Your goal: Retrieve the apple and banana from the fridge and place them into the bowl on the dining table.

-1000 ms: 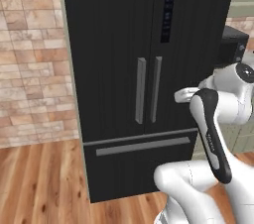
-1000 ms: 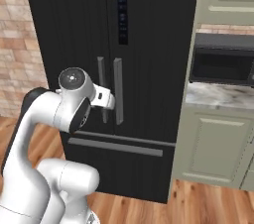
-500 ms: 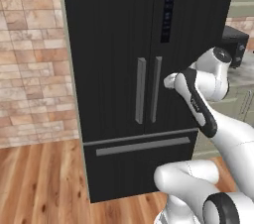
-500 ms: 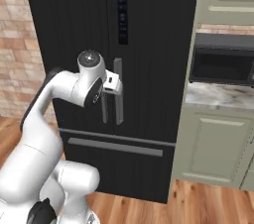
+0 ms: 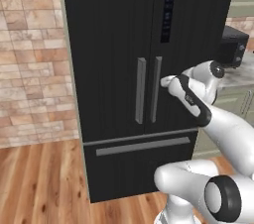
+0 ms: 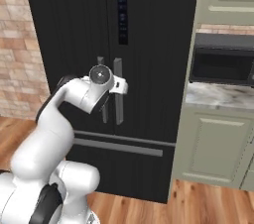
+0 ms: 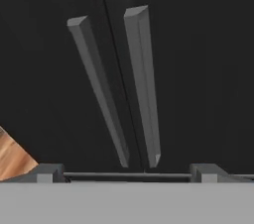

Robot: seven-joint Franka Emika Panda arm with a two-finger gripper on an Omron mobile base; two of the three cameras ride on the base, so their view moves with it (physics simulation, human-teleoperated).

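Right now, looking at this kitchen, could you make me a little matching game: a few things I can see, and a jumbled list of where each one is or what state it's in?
Things:
1. fridge
2. microwave
3. end effector
4. brick wall

Places or states:
A. left of the fridge
B. open, near the right door handle
C. doors shut
D. on the stone counter, right of the fridge

Pairs: 1-C, 2-D, 3-B, 4-A

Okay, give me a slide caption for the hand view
Open gripper facing the tall black fridge, its two long grey vertical handles straight ahead, doors shut.
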